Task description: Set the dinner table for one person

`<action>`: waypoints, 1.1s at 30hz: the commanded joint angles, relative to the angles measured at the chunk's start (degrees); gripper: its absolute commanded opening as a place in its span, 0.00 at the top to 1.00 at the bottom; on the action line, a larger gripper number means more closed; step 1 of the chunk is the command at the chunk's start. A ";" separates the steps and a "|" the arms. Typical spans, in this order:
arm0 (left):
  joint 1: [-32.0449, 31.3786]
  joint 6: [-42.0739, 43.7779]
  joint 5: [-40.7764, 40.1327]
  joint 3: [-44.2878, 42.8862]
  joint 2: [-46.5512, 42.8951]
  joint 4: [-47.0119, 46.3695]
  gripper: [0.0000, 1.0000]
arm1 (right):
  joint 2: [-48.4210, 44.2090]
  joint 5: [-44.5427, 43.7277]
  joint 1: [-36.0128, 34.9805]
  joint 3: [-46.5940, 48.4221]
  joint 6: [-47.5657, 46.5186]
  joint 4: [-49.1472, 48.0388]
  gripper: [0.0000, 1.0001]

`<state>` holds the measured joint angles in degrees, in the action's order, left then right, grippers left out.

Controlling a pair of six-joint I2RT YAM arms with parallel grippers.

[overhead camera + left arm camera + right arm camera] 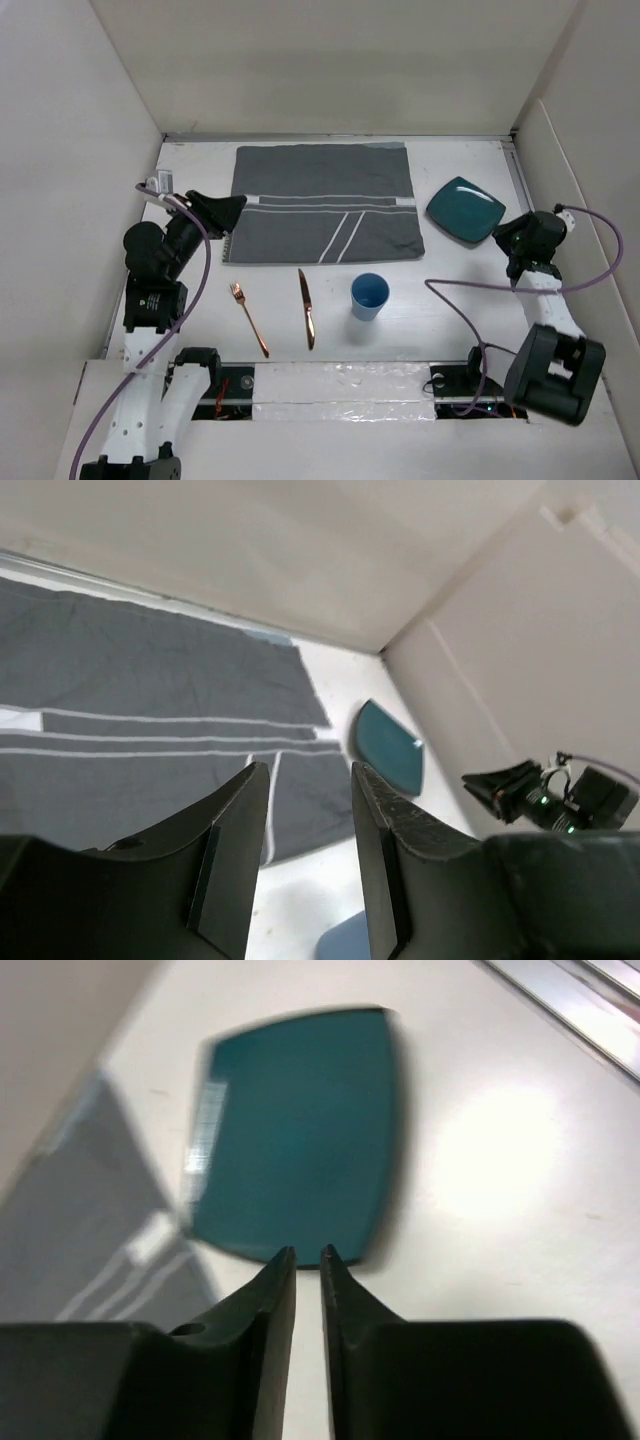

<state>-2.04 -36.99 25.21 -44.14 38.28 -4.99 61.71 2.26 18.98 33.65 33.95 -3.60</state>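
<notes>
We see the teal square ceramic plate (300,1130) just ahead of the right end effector (307,1252) | jaws nearly together, empty | left end effector (308,770) apart, farther

The white surface (460,300) carried a grey striped cloth (320,205) just beside the left tool (232,207), a teal plate (465,210) just ahead of the right tool (502,235), and a blue cup (369,296), knife (306,308) and fork (249,318) between them.
</notes>
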 commanded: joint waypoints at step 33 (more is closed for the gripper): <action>-3.67 13.35 3.35 0.19 2.59 10.00 0.66 | 37.87 14.79 3.96 -8.95 40.57 -45.96 0.69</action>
<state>-5.54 -24.82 28.80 -43.51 41.15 6.13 98.72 20.25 23.73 26.06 69.38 -42.22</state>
